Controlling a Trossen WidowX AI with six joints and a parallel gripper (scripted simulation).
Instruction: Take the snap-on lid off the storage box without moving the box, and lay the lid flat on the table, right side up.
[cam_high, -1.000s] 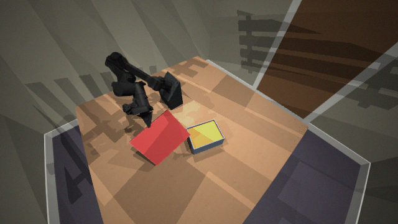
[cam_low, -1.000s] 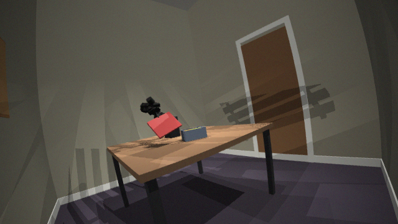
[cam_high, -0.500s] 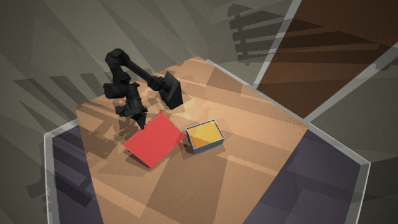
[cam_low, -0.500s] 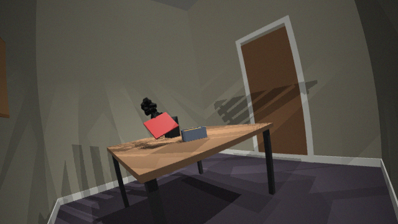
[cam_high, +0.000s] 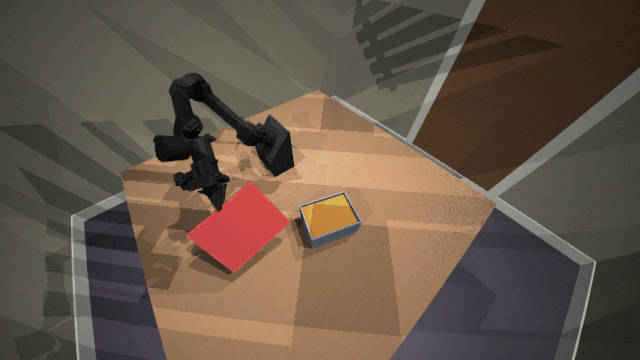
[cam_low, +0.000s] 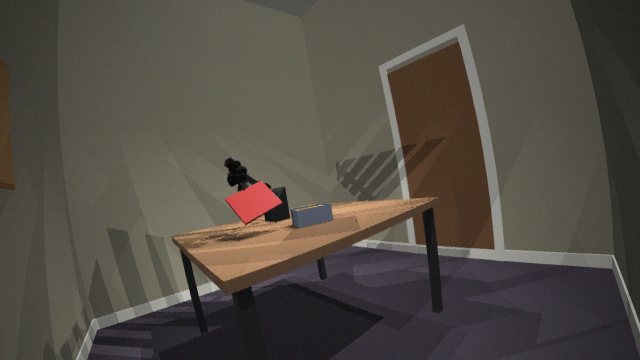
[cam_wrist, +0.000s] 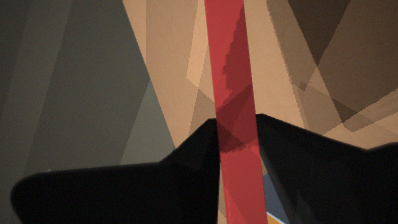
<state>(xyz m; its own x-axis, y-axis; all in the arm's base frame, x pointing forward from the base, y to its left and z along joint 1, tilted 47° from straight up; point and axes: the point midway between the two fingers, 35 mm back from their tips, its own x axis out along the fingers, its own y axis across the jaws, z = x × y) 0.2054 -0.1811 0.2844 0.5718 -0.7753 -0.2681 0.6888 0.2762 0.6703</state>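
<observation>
The red lid (cam_high: 239, 227) (cam_low: 254, 202) (cam_wrist: 233, 65) is held in the air above the table, tilted, with its broad flat face toward the top and exterior views. My gripper (cam_high: 220, 207) (cam_wrist: 235, 125) is shut on the lid's edge; in the wrist view the lid shows edge-on as a red strip between the two black fingers. The blue-grey storage box (cam_high: 336, 235) (cam_low: 313, 216) stands open on the table to the right of the lid, with an orange-yellow inside. The lid and the box are apart. The fingertips are too small to make out in the exterior view.
The wooden table (cam_high: 350, 290) (cam_low: 240, 260) carries the arm's dark base (cam_high: 278, 150) (cam_low: 278, 204), behind the lid and the box. The table's left edge is near the lid's left side in the top view. Striped shadows cross the table top.
</observation>
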